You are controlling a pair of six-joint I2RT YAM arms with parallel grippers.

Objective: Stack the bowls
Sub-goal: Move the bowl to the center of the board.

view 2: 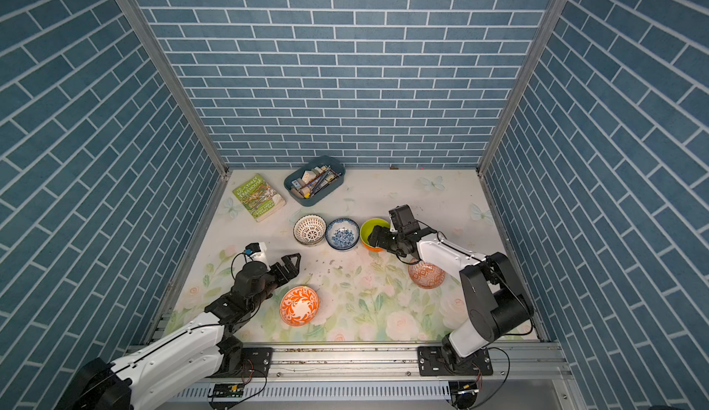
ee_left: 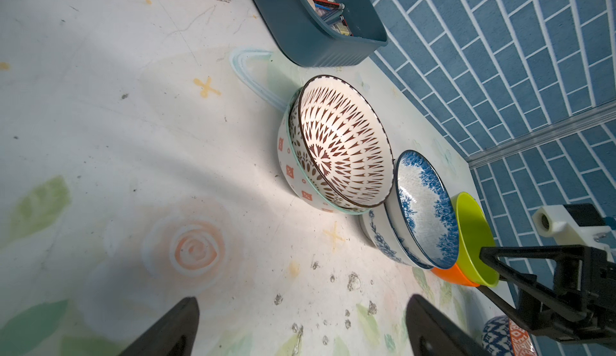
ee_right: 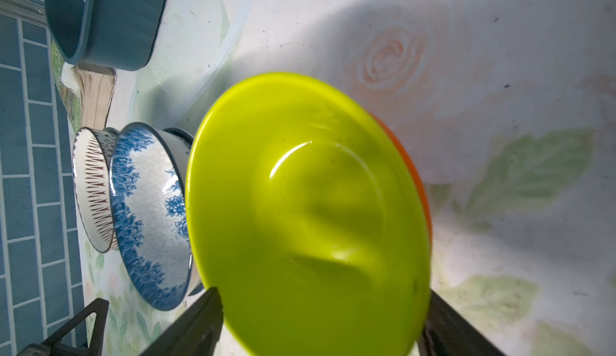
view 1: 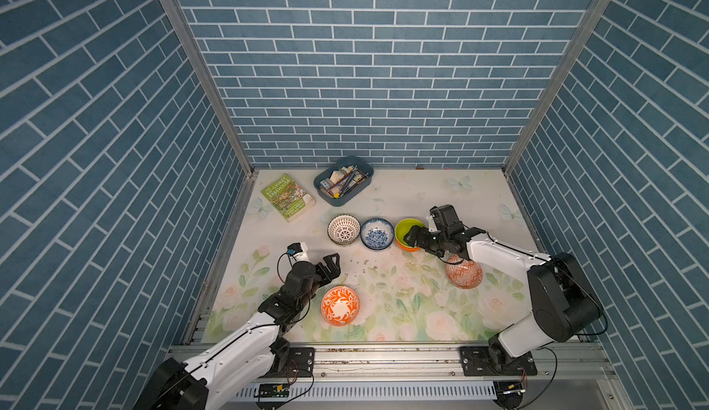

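Note:
Three small stacks of bowls stand in a row mid-table. A white dark-lattice bowl (view 1: 343, 229) sits inside a grey-green-rimmed bowl (ee_left: 287, 171). A blue-white floral bowl (view 1: 377, 233) rests in a second floral one (ee_left: 383, 242). A lime-green bowl (view 1: 406, 228) is nested in a plain orange bowl (view 1: 407, 248). My right gripper (view 1: 413, 237) straddles the lime-green bowl (ee_right: 300, 187), a finger against each side of its rim. My left gripper (view 1: 332, 265) hangs open and empty over bare table (ee_left: 303, 304). Two orange-white patterned bowls stand alone, one (view 1: 340, 306) beside my left arm and one (view 1: 465, 272) under my right arm.
A blue-grey tray of pencils (view 1: 342, 181) and a green book (view 1: 288, 197) lie at the back left. Blue brick walls close in the back and both sides. A metal rail (view 1: 383, 358) runs along the front edge.

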